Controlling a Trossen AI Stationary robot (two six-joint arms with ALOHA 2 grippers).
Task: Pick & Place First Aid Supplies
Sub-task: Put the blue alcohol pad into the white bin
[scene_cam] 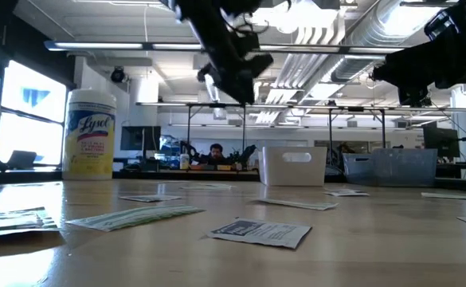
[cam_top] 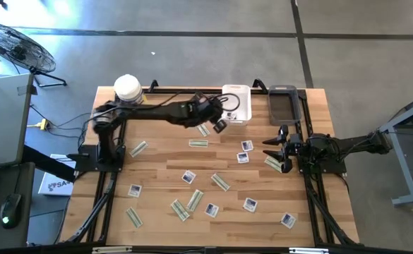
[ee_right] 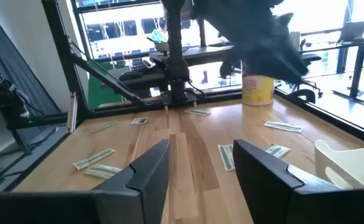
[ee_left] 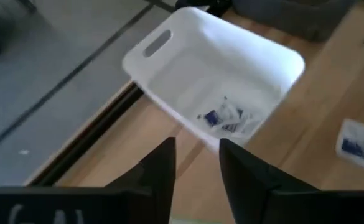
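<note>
A: Where does the left hand (cam_top: 219, 120) stand right now?

B: Reached out across the far side of the surface (cam_top: 164, 164), just beside the near edge of the white bin (cam_top: 237, 103). Its fingers (ee_left: 158, 171) are apart with nothing between them, as the left wrist view shows.

A: And the supplies?

B: A few blue-marked square packets (ee_left: 225, 118) lie in the bottom of the white bin. The rest are scattered over the surface: more white squares (cam_top: 188, 177), and the pale-green strips (cam_top: 198, 143). One strip (cam_top: 203, 130) lies near the left hand, on its near side.

A: So the step in hand is fetching another?

B: That is my reading. An empty hand beside the bin should go for the closest piece, that strip. These packets are flat, so I'd come down with the fingertips close to the wood and pinch across the narrow width, not the length.

A: Anything to watch?

B: Thin packets slide when nudged, so lower straight down. Keep clear of the bin wall too.

A: The right hand (cam_top: 285, 149)?

B: Waiting at the right side, fingers apart, a strip (cam_top: 272, 163) just beside it.
</note>
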